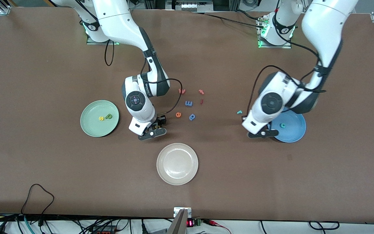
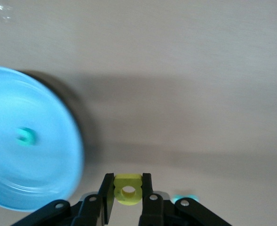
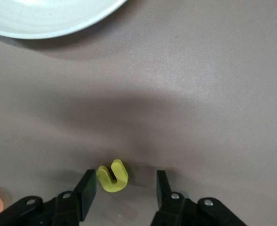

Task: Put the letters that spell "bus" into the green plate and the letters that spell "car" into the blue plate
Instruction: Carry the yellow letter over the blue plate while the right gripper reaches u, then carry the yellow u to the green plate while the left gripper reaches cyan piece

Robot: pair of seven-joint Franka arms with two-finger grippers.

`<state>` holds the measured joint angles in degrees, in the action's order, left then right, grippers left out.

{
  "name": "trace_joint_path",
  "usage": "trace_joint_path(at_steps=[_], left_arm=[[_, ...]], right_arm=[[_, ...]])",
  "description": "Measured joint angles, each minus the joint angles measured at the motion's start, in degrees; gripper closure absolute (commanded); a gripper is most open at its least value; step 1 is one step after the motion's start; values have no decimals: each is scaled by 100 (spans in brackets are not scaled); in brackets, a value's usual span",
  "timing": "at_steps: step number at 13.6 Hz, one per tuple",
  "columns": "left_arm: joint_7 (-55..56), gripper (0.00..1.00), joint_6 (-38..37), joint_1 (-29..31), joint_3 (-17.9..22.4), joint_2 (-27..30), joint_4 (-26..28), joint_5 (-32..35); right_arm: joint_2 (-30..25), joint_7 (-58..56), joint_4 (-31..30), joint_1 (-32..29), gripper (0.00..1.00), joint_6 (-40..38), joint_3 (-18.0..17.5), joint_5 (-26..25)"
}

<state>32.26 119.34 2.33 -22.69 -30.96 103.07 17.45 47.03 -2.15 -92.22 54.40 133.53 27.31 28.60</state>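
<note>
Now the left end effector (image 2: 128, 197) pinches the soft, light yellow a (image 2: 128, 190) by its sides. Spread wide, the right end effector (image 3: 124, 190) stands around the yellow u (image 3: 112, 176); squeeze its flat sides.

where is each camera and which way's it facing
Front view: high across the table, facing both arms' bases; shows green plate, cream-white plate, whole arms.
Left wrist view: looks down past the left gripper, shut on the yellow a; shares the blue plate with front.
Right wrist view: over the open right gripper, yellow u on the table between its fingers.
</note>
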Motion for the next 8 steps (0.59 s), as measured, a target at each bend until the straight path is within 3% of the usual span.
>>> trace_joint_path(at_steps=[6,7,8], left_arm=[[-1278,89,-132,917,31,-3,28,3],[-1343,89,-135,1014,32,-9,55,5],[-1378,84,-137,1087,32,-21,91,9]], right_arm=[[0,-11,12,0,49,5,-13,4],[-1,-15,13,0,55,5,-27,4],[0,-16,15,0,56,6,-48,4]])
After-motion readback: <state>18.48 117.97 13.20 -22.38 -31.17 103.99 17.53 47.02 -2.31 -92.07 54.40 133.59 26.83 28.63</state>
